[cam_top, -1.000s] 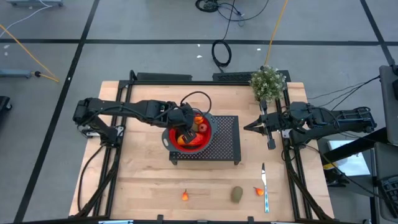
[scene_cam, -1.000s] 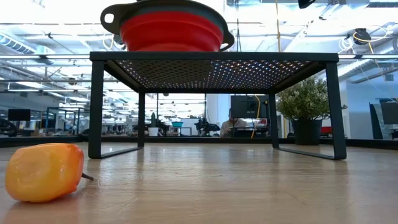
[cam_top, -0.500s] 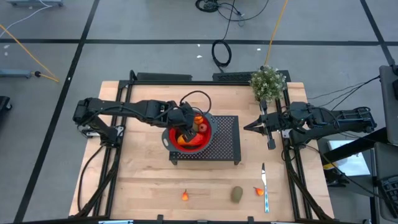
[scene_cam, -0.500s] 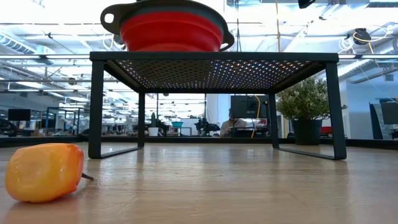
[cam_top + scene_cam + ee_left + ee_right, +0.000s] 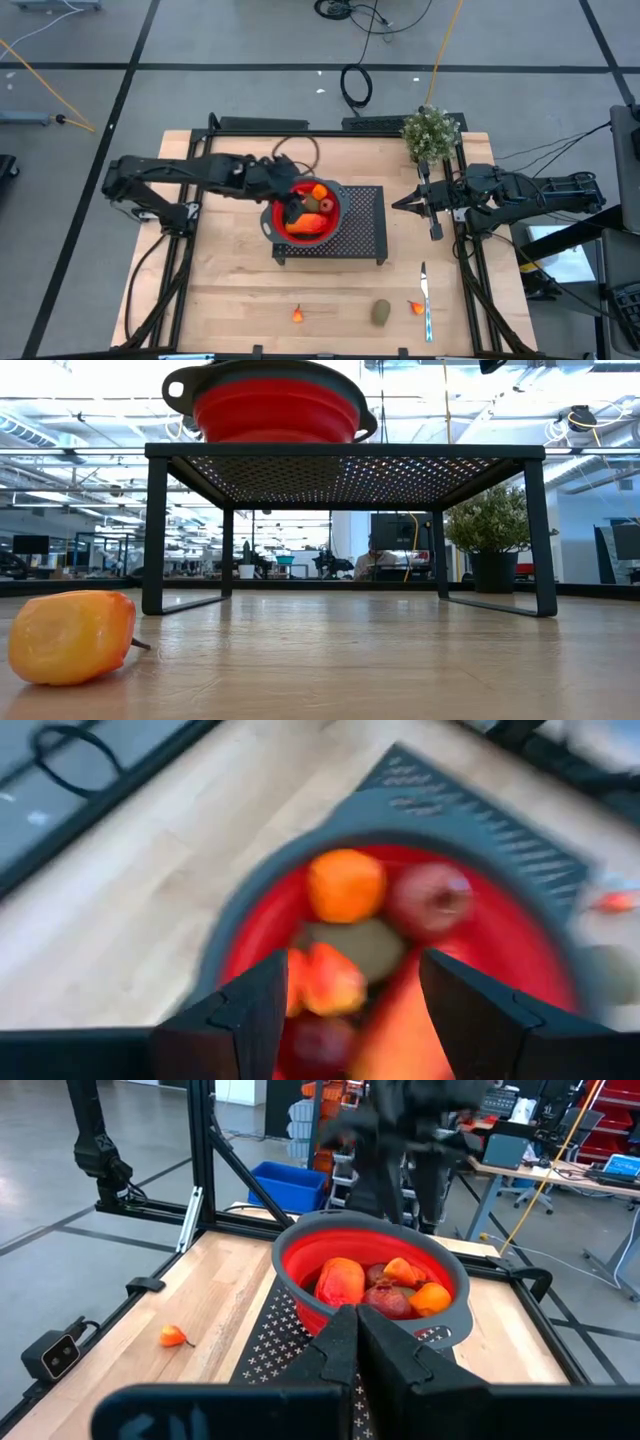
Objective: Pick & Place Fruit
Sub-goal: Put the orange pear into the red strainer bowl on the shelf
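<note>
Jaws of the left gripper (image 5: 287, 207) stand apart over the red bowl (image 5: 322, 231), holding nothing; the right gripper (image 5: 398, 205) is closed, waiting. On the tabletop (image 5: 230, 290) remain small fruit – tiny orange bit (image 5: 298, 315), brownish-green oval (image 5: 381, 313) – probably light, hard, slippery; grip across the middle.

Open tabletop (image 5: 230, 290) before rack (image 5: 362, 232)

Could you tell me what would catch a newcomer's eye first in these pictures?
The red bowl full of fruit, set on a black mesh rack mid-table, stands out most. The left gripper hangs open at the bowl's left rim; the right gripper waits shut by the plant. Three more pieces and a utensil lie along the table's near edge.
</note>
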{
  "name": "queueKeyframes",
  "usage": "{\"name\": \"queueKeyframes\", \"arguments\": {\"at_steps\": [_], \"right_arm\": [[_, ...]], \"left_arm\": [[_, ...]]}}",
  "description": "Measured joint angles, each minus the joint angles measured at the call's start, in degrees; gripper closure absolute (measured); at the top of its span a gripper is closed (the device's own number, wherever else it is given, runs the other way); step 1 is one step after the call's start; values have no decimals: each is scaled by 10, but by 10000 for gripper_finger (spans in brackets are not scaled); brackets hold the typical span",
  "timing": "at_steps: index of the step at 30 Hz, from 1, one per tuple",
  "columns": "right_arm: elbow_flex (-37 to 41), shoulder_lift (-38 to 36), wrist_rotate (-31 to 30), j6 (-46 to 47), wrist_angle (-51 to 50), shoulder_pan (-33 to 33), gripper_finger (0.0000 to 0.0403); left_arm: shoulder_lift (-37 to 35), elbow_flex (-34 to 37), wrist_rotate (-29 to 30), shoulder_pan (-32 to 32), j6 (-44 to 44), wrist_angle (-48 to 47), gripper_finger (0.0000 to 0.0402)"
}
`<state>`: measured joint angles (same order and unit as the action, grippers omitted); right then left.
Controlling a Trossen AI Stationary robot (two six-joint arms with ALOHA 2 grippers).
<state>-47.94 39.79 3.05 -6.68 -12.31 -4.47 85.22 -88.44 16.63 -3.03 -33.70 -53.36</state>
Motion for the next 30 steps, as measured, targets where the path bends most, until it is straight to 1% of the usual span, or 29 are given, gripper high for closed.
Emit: {"name": "queueKeyframes", "arguments": {"at_steps": [5, 11, 17, 23, 30], "right_arm": [[0, 0, 0, 0, 0, 0, 399], [0, 0, 0, 0, 0, 0, 399], [0, 0, 0, 0, 0, 0, 399], [0, 0, 0, 0, 0, 0, 399], [0, 0, 0, 0, 0, 0, 399]], "left_arm": [[-38, 0, -4, -41, -90, 0, 174], [-38, 0, 2, -116, -183, 0, 174], [-16, 0, 5, -194, -321, 2, 174], [9, 0, 32, -269, -486, 6, 174], [59, 0, 20, -328, -665, 15, 174]]}}
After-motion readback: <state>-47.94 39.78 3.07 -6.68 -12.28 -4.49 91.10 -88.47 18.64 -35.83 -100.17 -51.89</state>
